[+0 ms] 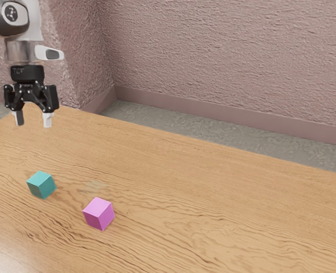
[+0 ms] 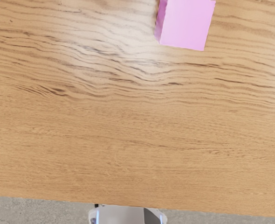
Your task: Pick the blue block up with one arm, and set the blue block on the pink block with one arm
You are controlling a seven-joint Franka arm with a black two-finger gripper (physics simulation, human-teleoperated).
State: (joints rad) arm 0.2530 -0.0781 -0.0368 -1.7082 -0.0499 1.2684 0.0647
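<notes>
Wooden worktop [image 1: 213, 193], opening stage of a stacking job: both blocks rest on the wood, and nothing is lifted yet. My pincer [image 1: 32, 118] hangs high over the worktop, well apart from the pink block [image 1: 98, 213], up and toward the exterior view's left of it, fingers spread wide with nothing between them. The wrist view shows the pink block [image 2: 184, 23] off to the side of my hand, not under it. The blue block [image 1: 41, 185], teal in cast, lies near the pink block on the exterior view's left. It sits a little farther back, clear of it and turned at an angle.

By my reading, the reach for the pick has yet to start. The next move calls for dropping over the blue block, squaring my fingers to two opposite flat faces, and staying clear of its pink neighbour.
</notes>
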